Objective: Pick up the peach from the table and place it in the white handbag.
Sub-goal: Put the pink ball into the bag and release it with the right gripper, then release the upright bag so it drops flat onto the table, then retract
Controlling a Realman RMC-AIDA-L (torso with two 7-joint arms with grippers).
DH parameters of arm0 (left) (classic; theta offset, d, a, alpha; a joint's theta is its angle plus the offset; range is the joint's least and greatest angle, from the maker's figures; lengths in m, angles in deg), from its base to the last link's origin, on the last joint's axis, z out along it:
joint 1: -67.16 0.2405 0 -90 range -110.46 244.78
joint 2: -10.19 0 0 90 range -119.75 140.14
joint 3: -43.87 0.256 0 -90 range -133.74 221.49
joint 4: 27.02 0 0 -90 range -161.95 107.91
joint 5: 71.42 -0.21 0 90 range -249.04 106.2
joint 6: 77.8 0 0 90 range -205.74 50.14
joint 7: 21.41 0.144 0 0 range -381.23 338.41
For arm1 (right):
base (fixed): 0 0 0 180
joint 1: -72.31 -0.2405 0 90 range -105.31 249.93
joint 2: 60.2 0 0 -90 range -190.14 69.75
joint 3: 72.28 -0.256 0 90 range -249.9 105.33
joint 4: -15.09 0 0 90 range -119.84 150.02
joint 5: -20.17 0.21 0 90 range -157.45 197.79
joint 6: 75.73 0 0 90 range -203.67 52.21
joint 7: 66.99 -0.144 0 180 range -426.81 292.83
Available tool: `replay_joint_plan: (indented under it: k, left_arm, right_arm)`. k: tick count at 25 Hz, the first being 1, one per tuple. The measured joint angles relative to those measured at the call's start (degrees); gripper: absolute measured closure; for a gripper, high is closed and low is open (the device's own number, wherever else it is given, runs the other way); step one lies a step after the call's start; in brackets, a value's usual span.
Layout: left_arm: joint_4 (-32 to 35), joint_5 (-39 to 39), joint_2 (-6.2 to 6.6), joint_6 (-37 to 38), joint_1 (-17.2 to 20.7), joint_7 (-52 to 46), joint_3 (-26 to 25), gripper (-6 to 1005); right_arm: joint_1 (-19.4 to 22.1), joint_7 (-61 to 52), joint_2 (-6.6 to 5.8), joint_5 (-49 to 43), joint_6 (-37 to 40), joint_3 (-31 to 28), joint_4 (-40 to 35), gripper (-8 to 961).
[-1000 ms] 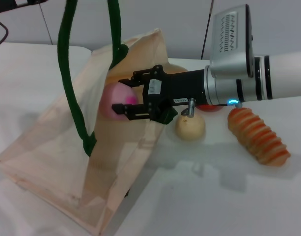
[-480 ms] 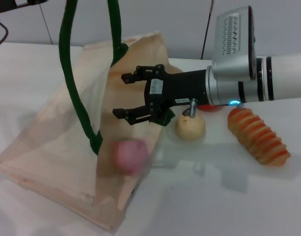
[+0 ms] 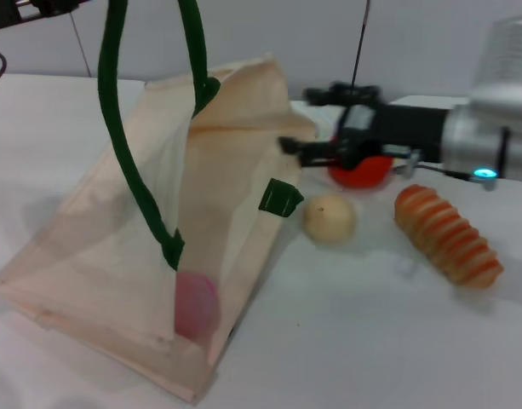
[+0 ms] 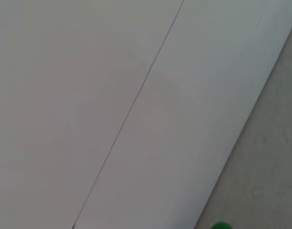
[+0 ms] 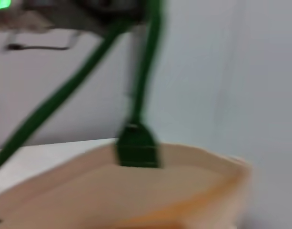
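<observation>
- white handbag [image 3: 116,256] fills table's left side; green handles [image 3: 116,128] held upright, mouth open rightward
- cream fruit [image 3: 329,218], red fruit [image 3: 360,173], ridged orange item [image 3: 448,234] crowd right of mouth
- bare table [image 3: 371,341] in front, free

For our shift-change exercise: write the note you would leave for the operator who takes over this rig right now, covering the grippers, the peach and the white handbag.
Right gripper: open, empty, beside the bag's mouth, above the table by the red fruit.
Left gripper: out of sight; the green handles run up out of the head view, so something holds them up.
Peach: inside the white handbag, low down, showing pink through the open mouth.
Done: peach bagged.
Left: park the right arm; lower the bag.
</observation>
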Motion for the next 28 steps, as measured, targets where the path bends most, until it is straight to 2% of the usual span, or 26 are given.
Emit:
replay_joint_plan:
  k: [6,16,22,27,28]
  left_arm:
    - [0.0,0.0,0.09,-0.1,0.4,0.0,0.0,877]
    - [0.0,-1.6,0.05,-2.2,0.3,-0.9,0.0,878]
    - [0.0,-3.5,-0.06,-2.9,-0.5,-1.0,0.0,778]
    - [0.0,-3.5,-0.15,-3.2,-0.8,-0.8,0.0,541]
    - [0.0,-3.1,-0.28,-3.5,-0.8,-0.7,0.0,519]
  right_arm:
    - [7.5,-2.3,-0.29,8.0,0.5,-0.1,-6.3,57]
    - [11.4,-1.9,-0.57,15.4,0.7,-0.1,-7.4,56]
    - [11.4,-1.8,-0.58,15.7,0.7,-0.1,-7.4,56]
    - [11.1,-1.7,-0.66,15.7,0.8,-0.1,-7.6,56]
    - [11.1,-1.7,-0.66,15.7,1.0,-0.1,-7.6,56]
